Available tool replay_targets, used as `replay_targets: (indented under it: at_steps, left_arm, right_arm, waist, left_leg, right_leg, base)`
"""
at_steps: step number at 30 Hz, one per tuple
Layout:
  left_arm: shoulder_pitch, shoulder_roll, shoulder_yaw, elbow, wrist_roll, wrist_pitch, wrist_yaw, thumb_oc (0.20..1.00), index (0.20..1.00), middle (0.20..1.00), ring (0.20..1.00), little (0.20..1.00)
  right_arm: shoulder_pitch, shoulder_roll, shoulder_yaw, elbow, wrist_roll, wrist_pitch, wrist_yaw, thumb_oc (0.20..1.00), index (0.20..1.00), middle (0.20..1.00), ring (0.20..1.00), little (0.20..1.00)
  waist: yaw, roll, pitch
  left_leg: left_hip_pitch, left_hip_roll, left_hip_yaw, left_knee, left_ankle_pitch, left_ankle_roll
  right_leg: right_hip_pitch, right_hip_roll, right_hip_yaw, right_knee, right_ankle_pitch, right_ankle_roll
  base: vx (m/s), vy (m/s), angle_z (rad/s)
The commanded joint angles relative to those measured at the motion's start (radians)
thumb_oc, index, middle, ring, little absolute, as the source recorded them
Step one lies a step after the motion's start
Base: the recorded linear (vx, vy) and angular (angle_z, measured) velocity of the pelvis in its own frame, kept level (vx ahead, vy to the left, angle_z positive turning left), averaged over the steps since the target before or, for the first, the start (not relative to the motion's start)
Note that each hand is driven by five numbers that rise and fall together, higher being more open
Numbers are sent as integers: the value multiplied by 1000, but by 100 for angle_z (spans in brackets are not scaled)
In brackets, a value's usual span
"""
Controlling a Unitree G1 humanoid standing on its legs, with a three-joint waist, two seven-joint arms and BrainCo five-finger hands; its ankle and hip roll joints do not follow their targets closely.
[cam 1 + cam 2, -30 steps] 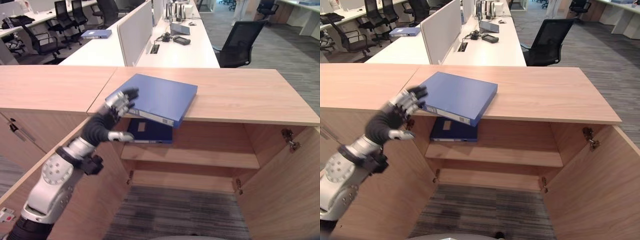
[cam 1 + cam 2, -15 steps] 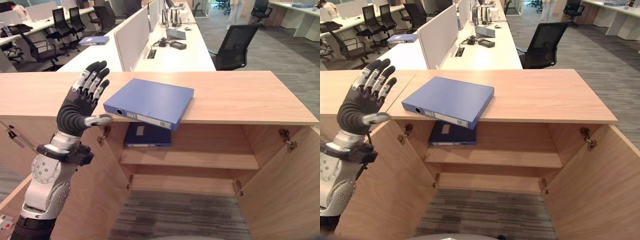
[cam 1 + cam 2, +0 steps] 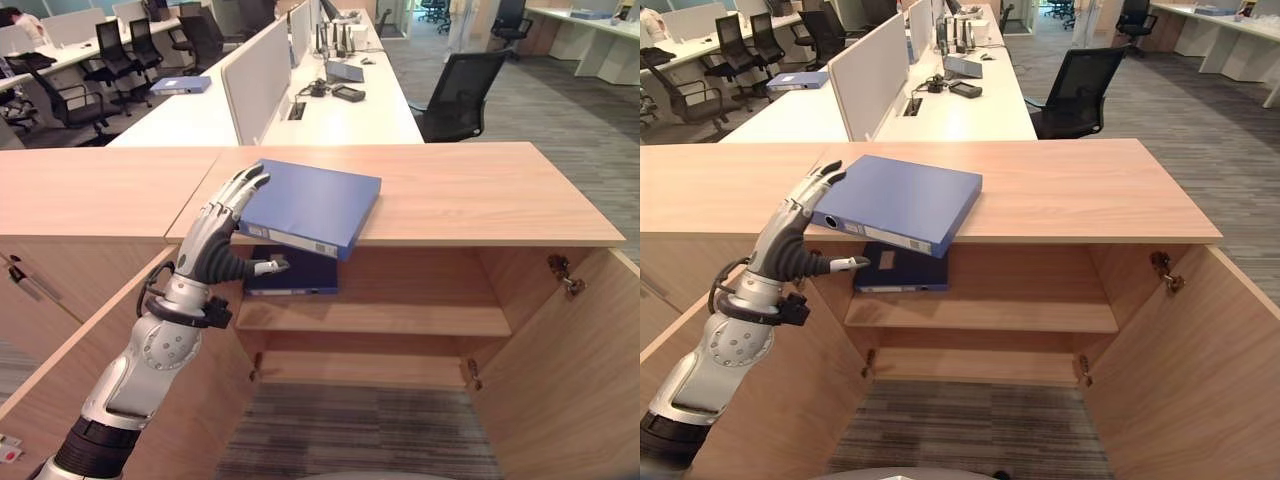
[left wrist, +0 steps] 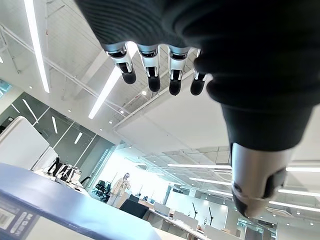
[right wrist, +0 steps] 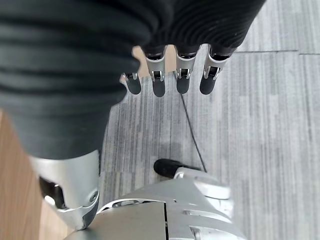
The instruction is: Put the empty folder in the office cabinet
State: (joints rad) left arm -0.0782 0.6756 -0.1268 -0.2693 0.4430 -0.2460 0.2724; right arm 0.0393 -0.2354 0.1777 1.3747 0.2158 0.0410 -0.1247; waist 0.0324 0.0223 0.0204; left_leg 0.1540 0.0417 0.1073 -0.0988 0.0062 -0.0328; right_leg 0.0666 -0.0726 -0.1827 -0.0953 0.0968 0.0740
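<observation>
Low in the left of the left eye view, our left hand (image 3: 222, 240) reaches up to the blue folder (image 3: 312, 206). Half a second ago this hand was upright just left of the folder. Now it has come back, with its fingers (image 3: 238, 192) straight and apart, hovering by the folder's near left corner, and its thumb pointing out under that corner. We do not hold the folder yet.

Our right hand (image 5: 172, 75) hangs down over the grey carpet, fingers loose and apart, holding nothing.

The folder lies in the middle of the frame on the cabinet top (image 3: 480, 195), with its near edge sticking out over the front. Below it, on the shelf (image 3: 400, 320) inside the open cabinet, lies a dark blue folder (image 3: 292, 275).

We think the next job is to grab the folder and bring it down to the shelf.

In the upper part, office desks (image 3: 340, 110) and black chairs (image 3: 460, 90) stand behind.
</observation>
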Motion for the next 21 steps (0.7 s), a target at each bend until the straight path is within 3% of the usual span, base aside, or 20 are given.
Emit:
replay_targets:
  at_steps: [1,12,21]
  left_arm:
    - [-118,47,-10,-3,97,-8,89,1000,1000,1000,1000,1000]
    - [-323,64,-226,179,348,57,131,1000,1000,1000,1000,1000]
    - [-432,30,-335,302,405,93,112,1000,1000,1000,1000,1000]
  right_arm:
    - [-48,43,39,38,6,-17,-25,1000,1000,1000,1000,1000]
    - [-68,26,28,58,30,-15,-49,1000,1000,1000,1000,1000]
    - [-76,8,28,66,23,-7,-52,1000,1000,1000,1000,1000]
  waist:
    - [-15,-44,31]
    - [-36,-44,20]
    - [-51,-41,13]
  left_leg:
    - [-13,-25,17,11,-77,-5]
    - [-12,-26,26,11,-84,-1]
    - [-8,-27,37,11,-88,1]
  right_leg:
    - [79,5,-21,8,-142,48]
    - [71,9,-7,8,-136,49]
    - [70,9,0,8,-134,50]
  base:
    - [4,4,-4]
    - [0,1,-1]
    - [-4,1,-3]
